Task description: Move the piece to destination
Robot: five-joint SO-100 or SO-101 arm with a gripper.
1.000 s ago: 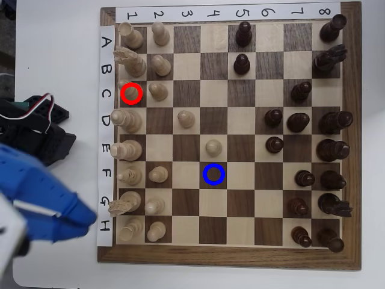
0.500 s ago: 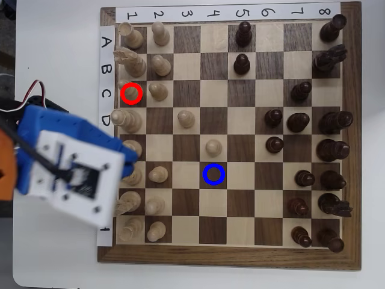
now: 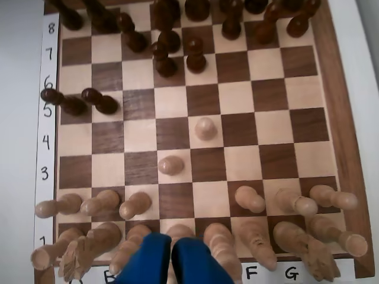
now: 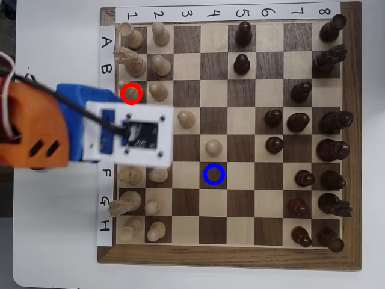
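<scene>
In the overhead view the piece [image 4: 127, 89], pale beige with a knobbed top, stands in the red circle [image 4: 132, 93] on the board's left column. The destination [image 4: 213, 173] is a dark square ringed in blue, bare, just below a pale pawn [image 4: 213, 146]. My gripper is hidden there under the white camera mount [image 4: 129, 133], just below the piece. In the wrist view my gripper [image 3: 172, 251] shows as two blue fingers pressed together and holding nothing, high over the pale back row. The piece [image 3: 135, 236] stands just left of them.
Pale pieces crowd the near two rows in the wrist view. Two pale pawns [image 3: 170, 164] [image 3: 205, 127] stand out in mid-board. Dark pieces [image 3: 195, 56] fill the far rows, and two [image 3: 98, 100] lean at far left. The board rim [image 4: 222, 257] sits on a white table.
</scene>
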